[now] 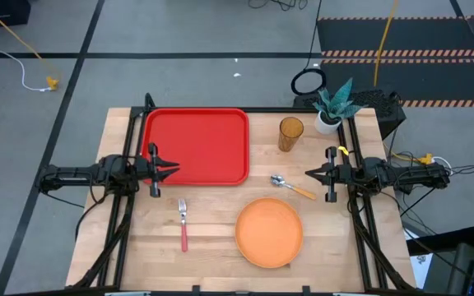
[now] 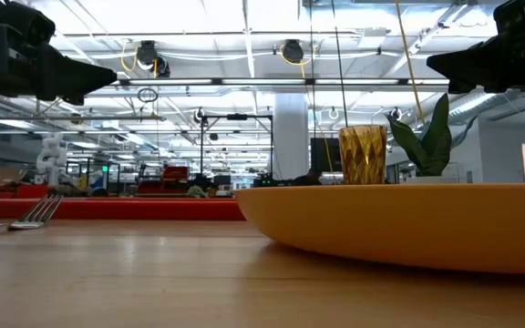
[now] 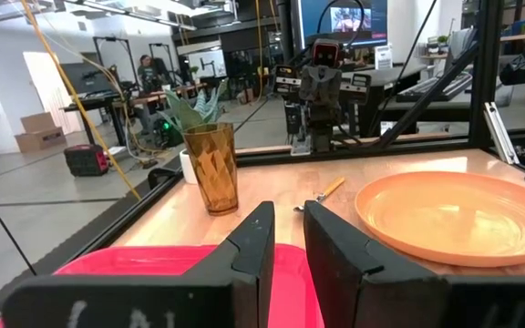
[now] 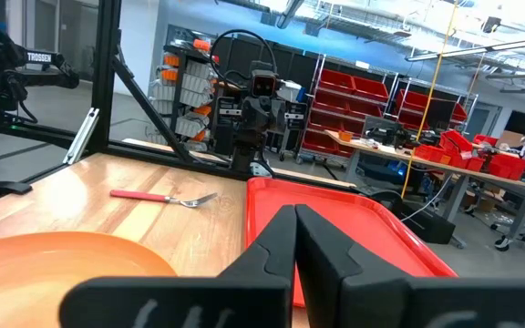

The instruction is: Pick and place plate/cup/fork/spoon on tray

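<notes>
The red tray (image 1: 196, 146) lies at the far left of the table. The amber cup (image 1: 290, 133) stands upright to its right. The spoon (image 1: 293, 187) lies between the cup and the orange plate (image 1: 269, 232), which sits flat near the front edge. The fork (image 1: 183, 224) lies left of the plate, tines toward the tray. My left gripper (image 1: 175, 168) hovers over the tray's near left part, its fingers (image 3: 255, 241) a narrow gap apart and empty. My right gripper (image 1: 308, 173) hovers right of the spoon, shut and empty (image 4: 294, 223).
A white pot with a green plant (image 1: 332, 107) stands at the far right corner, behind the cup. A black frame rail runs along the table's far edge and sides. Bare wood lies between the fork and the plate.
</notes>
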Motion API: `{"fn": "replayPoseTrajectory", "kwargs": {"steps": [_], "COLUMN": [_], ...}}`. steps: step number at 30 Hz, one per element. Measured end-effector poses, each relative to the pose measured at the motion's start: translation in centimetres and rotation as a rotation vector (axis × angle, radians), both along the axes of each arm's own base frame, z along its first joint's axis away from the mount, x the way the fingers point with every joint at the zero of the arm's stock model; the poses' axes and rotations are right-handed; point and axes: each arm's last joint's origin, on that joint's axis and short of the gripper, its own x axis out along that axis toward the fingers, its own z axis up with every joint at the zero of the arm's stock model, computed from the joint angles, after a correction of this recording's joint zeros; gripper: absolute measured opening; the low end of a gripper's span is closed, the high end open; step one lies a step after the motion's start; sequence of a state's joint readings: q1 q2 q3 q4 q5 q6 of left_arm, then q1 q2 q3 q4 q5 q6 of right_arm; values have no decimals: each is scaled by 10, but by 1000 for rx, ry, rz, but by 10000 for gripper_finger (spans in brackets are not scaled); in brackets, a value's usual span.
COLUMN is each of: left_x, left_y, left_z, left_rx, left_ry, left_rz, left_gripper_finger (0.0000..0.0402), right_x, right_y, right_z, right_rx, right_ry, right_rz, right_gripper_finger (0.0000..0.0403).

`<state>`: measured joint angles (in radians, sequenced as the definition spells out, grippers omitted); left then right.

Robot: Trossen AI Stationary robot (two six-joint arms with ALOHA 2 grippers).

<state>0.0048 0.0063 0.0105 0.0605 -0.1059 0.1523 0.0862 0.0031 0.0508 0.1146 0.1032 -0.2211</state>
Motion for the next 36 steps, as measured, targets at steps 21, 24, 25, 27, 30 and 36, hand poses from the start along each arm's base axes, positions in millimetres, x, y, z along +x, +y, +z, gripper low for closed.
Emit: {"fn": "replayPoseTrajectory", "kwargs": {"steps": [21,24,25,27,30,36], "left_x": [-5,-8,-9,-11,-11,14], "left_y": [1,1,1,1,1,1], "left_z": [26,45,53,72,102,158], "left_rx": [-34,-23,-13,7,48,204], "left_ry": [-144,-180,-193,-216,-225,-160], "left_rz": [24,34,37,40,45,69], "left_gripper_finger": [17,6,4,4,3,2], "right_x": [0,0,0,0,-1,1], "right_y": [0,0,0,-2,-5,-6], "right_z": [0,1,1,2,6,8], "right_rx": [25,22,21,28,48,-18], "right_ry": [-2,-6,-11,-25,-66,-64], "right_rz": [3,-1,-9,-60,-165,-217], "right_gripper_finger": [0,0,0,0,0,0]}}
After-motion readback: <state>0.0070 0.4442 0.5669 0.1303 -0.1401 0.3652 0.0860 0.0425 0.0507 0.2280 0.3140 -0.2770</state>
